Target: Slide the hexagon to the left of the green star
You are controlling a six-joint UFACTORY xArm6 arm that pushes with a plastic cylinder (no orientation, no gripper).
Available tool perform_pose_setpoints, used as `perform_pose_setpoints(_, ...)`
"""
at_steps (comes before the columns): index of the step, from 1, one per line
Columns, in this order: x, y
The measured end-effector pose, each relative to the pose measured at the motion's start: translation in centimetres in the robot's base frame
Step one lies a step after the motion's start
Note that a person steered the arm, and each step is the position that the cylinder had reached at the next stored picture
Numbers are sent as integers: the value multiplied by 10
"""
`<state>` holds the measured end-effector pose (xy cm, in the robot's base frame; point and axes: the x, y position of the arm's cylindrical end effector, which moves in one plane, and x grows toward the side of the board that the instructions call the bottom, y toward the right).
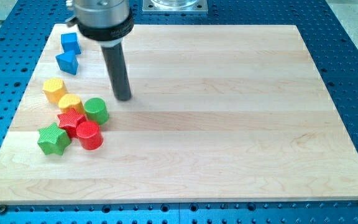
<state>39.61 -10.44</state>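
Tip: my tip (123,98) hovers just above-right of green star (53,139) cluster | yellow hexagon (54,89) well above star | no claw here (just rod) | handling: looks light, rigid, slippery on counter (229,124); push a flat side.

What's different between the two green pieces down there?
The green star has points; the green cylinder is round. The star lies nearer the view's bottom-left board edge; the cylinder sits higher and further right, nearer my tip. Both are green and stand beside the red star.
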Motion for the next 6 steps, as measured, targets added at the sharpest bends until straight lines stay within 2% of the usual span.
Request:
perform_pose_setpoints(1,-36,-12)
perform_pose_setpoints(6,-32,-128)
